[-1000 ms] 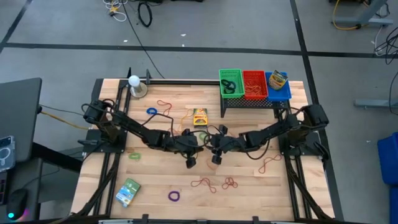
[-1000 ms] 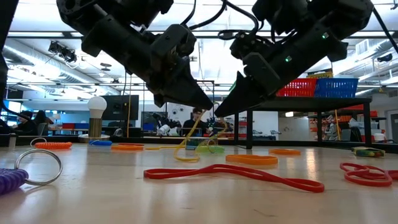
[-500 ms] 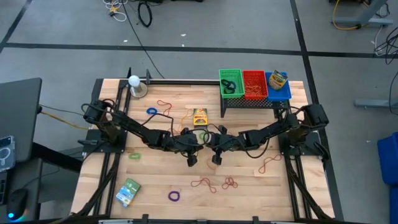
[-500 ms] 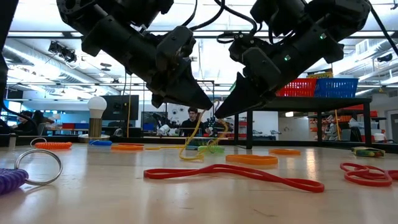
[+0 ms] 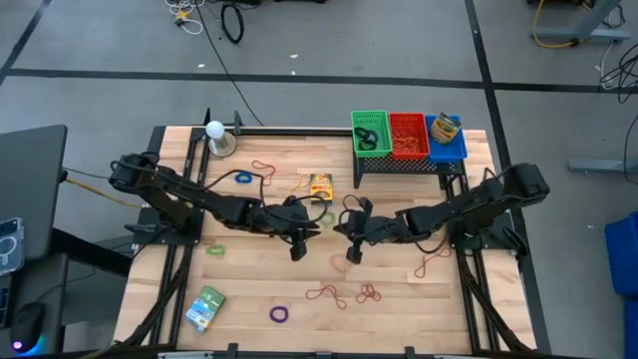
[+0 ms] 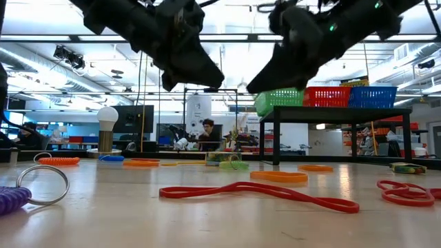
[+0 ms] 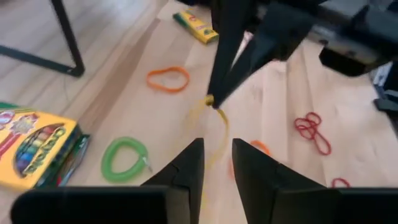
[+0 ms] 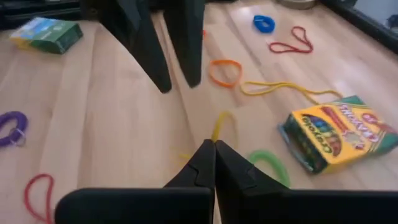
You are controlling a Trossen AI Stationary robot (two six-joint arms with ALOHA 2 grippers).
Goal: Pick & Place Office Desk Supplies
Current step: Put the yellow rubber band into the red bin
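A thin yellow rubber band [image 7: 219, 127] hangs from my right gripper [image 8: 214, 147], which is shut on it above the table's middle. My left gripper [image 7: 217, 143] stands open just left of it, its fingers apart and holding nothing; the right wrist view shows the two fingers [image 8: 168, 43] spread. From above, my left gripper [image 5: 319, 221] and my right gripper [image 5: 338, 227] face each other. A yellow crayon box [image 5: 320, 186] lies flat just beyond them. A green coil ring [image 7: 124, 158] and an orange band [image 7: 168, 79] lie near it. My right gripper pinches the yellow band's upper end [image 7: 210, 101] between its two fingertips. The fingers slant downward from the table's right side. The band hangs slack below them in one loose loop [image 8: 224, 124].
Green [image 5: 370, 133], red [image 5: 407, 135] and blue [image 5: 447, 135] baskets stand on a black rack at the far right. A white ball on a metal base [image 5: 216, 135] stands far left. A green-blue packet [image 5: 205, 307], a purple ring [image 5: 279, 314] and red bands [image 5: 329, 294] lie near the front.
Both grippers have risen from just above the table and their tips have drawn a little apart. The yellow band, whose lower loop lay on the table between them, has gone up with my right gripper.
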